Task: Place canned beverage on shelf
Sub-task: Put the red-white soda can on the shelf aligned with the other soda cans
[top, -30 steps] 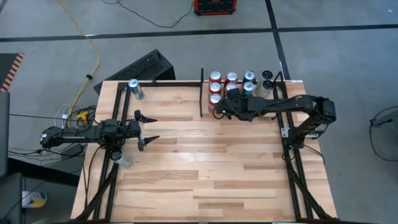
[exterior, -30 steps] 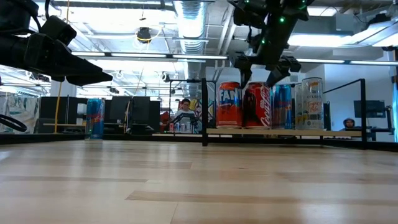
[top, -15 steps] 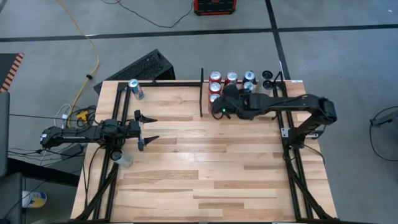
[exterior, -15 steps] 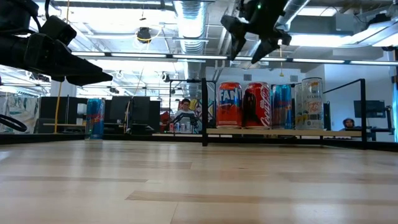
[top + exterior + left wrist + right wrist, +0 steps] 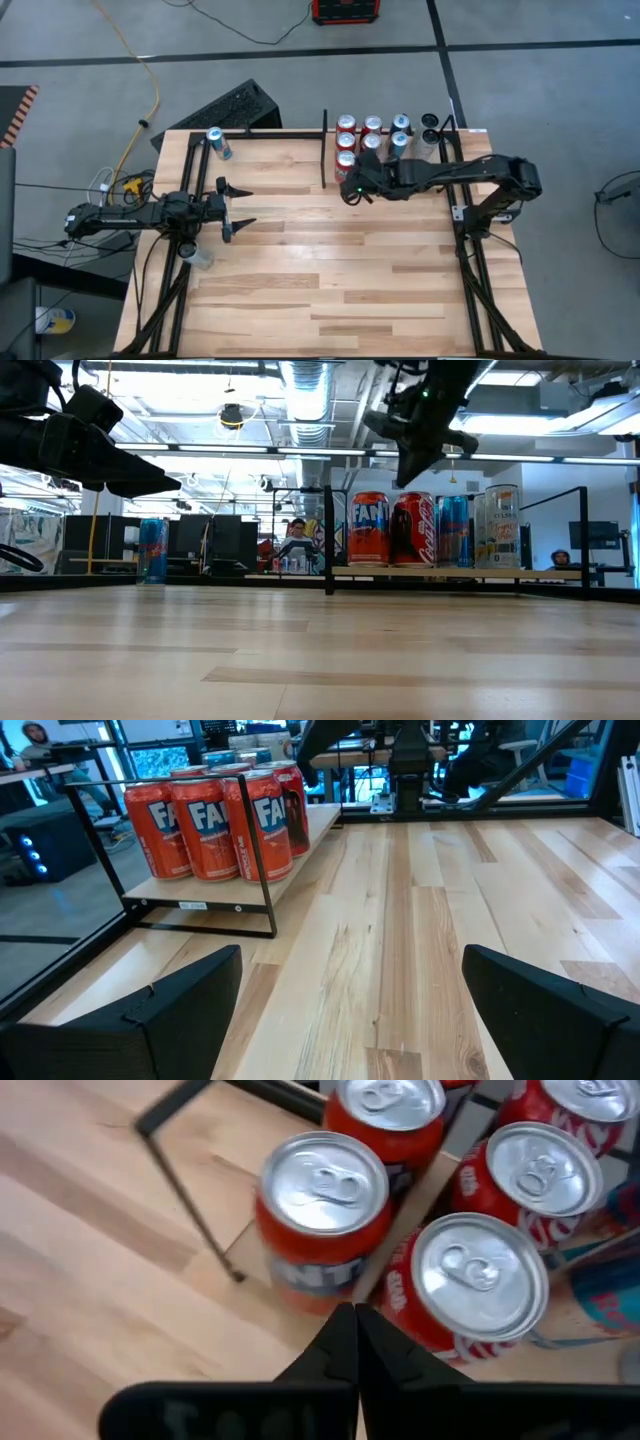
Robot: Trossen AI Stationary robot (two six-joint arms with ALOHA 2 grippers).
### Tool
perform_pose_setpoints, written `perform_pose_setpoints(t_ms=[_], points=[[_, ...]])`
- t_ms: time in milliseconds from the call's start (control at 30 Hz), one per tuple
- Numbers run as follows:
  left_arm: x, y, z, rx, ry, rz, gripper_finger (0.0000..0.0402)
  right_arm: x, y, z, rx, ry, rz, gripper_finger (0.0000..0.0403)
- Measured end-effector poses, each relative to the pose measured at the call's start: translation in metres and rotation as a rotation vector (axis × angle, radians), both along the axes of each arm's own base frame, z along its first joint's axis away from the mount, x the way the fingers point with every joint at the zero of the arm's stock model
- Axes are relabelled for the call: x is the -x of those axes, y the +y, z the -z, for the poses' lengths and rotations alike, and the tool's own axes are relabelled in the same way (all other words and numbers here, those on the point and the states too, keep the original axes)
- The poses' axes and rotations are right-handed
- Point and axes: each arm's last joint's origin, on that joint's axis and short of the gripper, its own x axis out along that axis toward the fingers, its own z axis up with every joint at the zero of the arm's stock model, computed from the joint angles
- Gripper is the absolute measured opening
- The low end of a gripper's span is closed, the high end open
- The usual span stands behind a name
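The shelf [image 5: 450, 571] stands at the table's far right behind a black divider bar [image 5: 324, 150]. On it stand orange cans [image 5: 325, 1210], red cola cans [image 5: 478, 1280] and blue ones [image 5: 452, 530], upright on their bases. My right gripper [image 5: 410, 460] hangs shut and empty above the front cans, tilted down; in its wrist view the fingertips [image 5: 355, 1345] meet just short of the cans. One blue can [image 5: 215, 143] stands alone at the table's far left. My left gripper [image 5: 235, 207] waits open at the left side, pointing level toward the shelf.
Black tube frames run along both table sides [image 5: 465, 250]. A clear cup [image 5: 195, 255] sits beside the left arm. A clear tall can [image 5: 500, 525] stands at the shelf's right end. The wide wooden table middle [image 5: 330, 260] lies bare.
My right gripper has risen from the top of the front red cola can, where its open fingers stood on either side, has drawn back toward the table's near edge and rolled somewhat, and has shut on nothing. The cans have stayed put.
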Motion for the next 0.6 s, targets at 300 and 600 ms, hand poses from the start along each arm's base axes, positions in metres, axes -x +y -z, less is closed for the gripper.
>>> perform_pose_setpoints(t_ms=[300, 600], points=[[0.0, 0.0, 0.0, 0.0, 0.0, 0.0, 0.0366, 0.004, -0.013, 0.003, 0.001, 0.023, 0.038, 0.0016], [0.0, 0.0, 0.0, 0.0, 0.0, 0.0, 0.0366, 0.002, -0.007, 0.002, 0.01, 0.028, -0.003, 0.0028]])
